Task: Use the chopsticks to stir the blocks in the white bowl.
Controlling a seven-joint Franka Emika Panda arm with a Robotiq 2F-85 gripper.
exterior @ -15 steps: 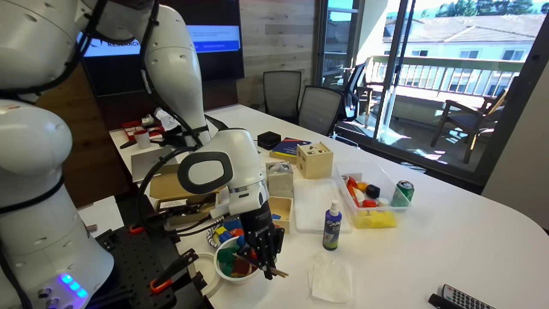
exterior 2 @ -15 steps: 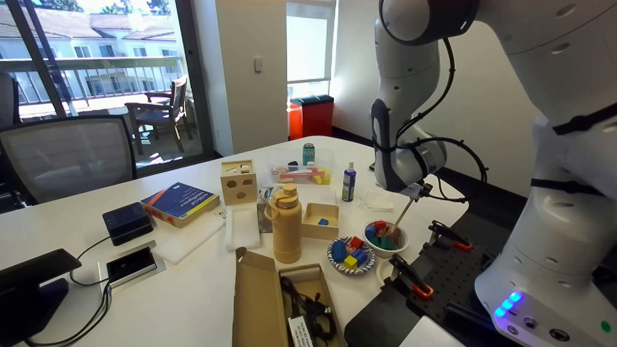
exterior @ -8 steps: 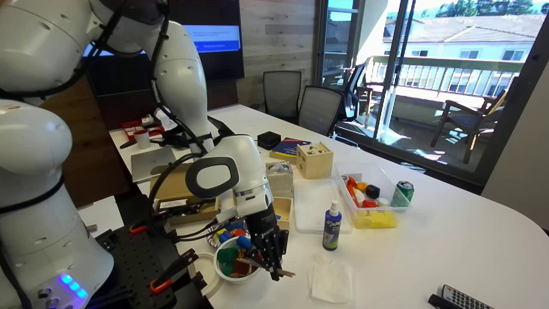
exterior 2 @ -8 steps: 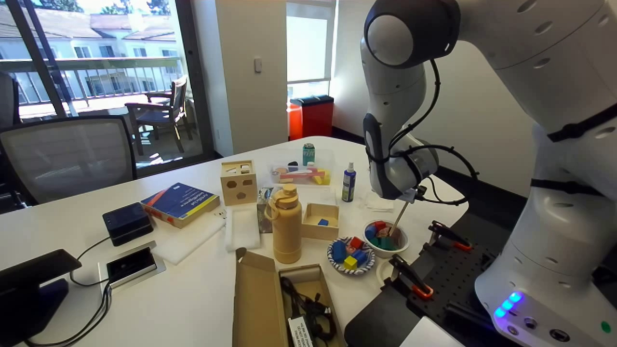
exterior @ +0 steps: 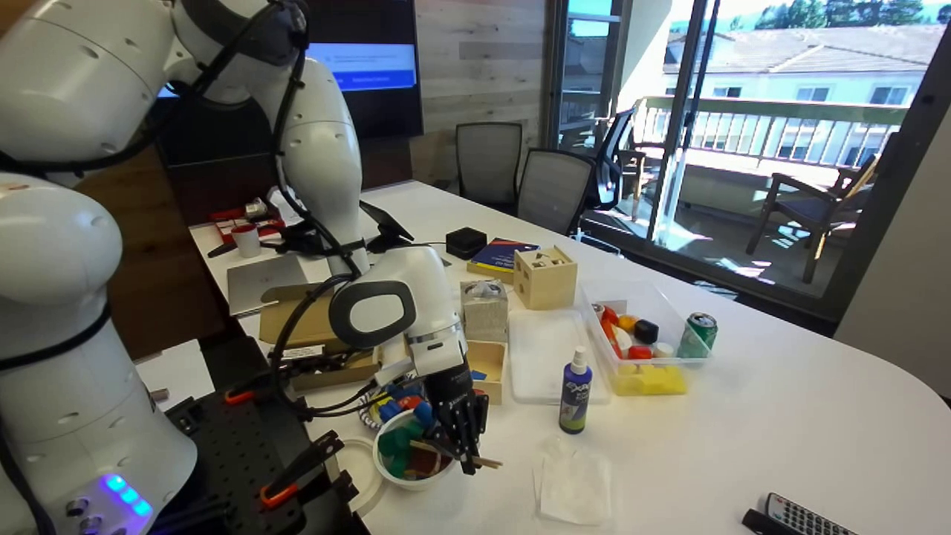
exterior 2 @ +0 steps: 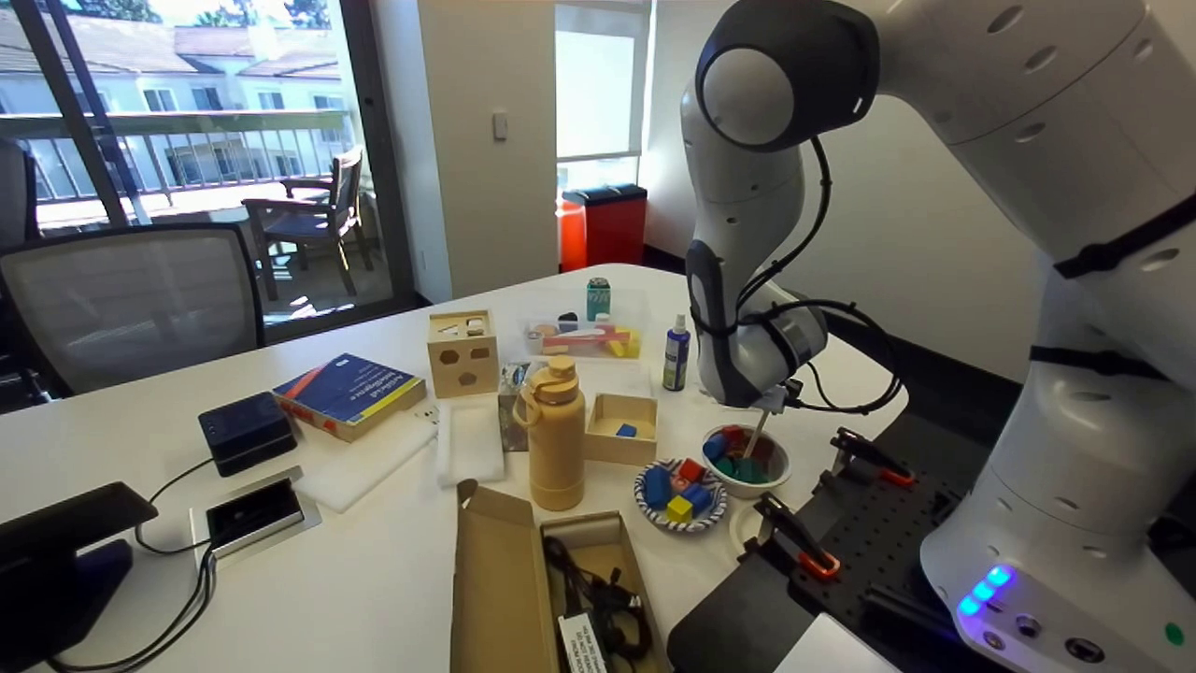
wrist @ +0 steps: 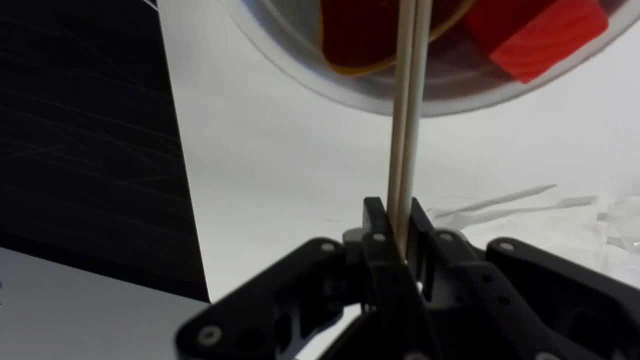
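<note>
Near the bowl [exterior 2: 759,489], the pincer [wrist: 394,215], gripping the chopsticks [wrist: 407,125], shifts them slightly over the blocks [wrist: 550,42] inside, so stirring seems underway.

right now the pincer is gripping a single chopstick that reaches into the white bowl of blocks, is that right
Not quite: the wrist view shows two chopsticks lying side by side in the pincer, not a single one. The rest holds: they are gripped and reach into the white bowl of blocks.
</note>
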